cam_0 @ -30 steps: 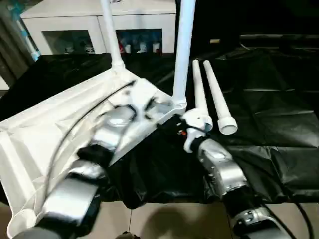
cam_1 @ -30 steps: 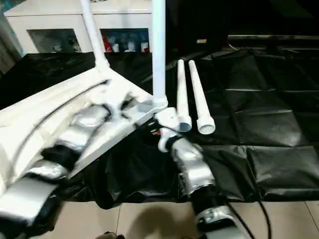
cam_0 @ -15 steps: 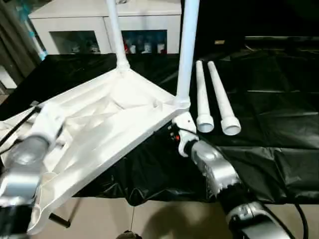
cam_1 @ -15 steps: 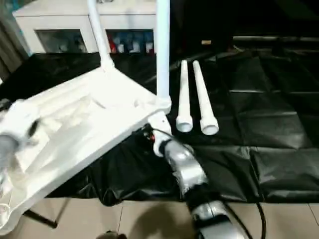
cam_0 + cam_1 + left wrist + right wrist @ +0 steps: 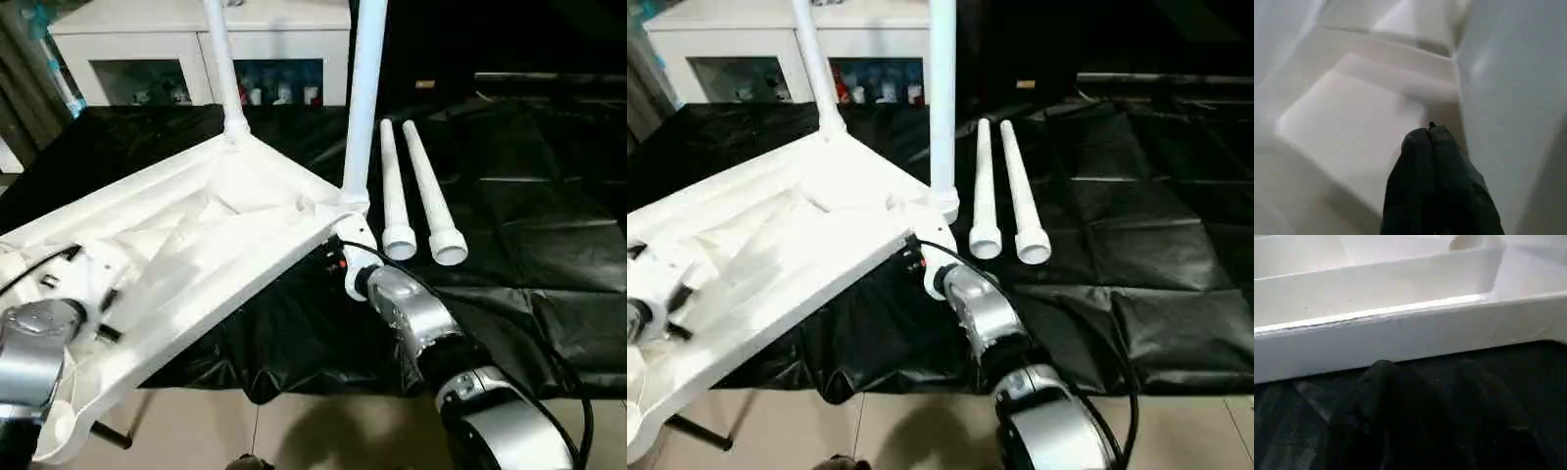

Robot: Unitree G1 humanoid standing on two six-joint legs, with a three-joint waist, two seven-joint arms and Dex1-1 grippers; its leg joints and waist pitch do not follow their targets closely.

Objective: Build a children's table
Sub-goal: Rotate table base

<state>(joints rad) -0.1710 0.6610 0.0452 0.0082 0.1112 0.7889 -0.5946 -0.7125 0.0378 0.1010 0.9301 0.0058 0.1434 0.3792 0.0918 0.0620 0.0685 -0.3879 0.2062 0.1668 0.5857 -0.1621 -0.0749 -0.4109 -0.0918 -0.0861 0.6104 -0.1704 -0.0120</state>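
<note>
Fingers of the left gripper point(image 5: 1431, 134) pressed together over the tabletop's point(image 5: 211, 240) ribbed underside. Right gripper point(image 5: 1425, 369) at the tabletop's rim; its finger state cannot be told. Tabletop lies inverted on black sheeting point(image 5: 529, 206), two legs point(image 5: 364, 98) socketed, two loose legs point(image 5: 423, 191) beside.

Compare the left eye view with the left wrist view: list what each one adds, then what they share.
Left eye view adds: two legs standing upright in the tabletop's far corners, two loose legs lying side by side on the black sheet, a white cabinet behind, and the right gripper by the tabletop's near rim.
Left wrist view adds: the left gripper close up, its fingers pressed together, holding nothing, over a ribbed recess.
Shared: the white tabletop, underside up.
</note>
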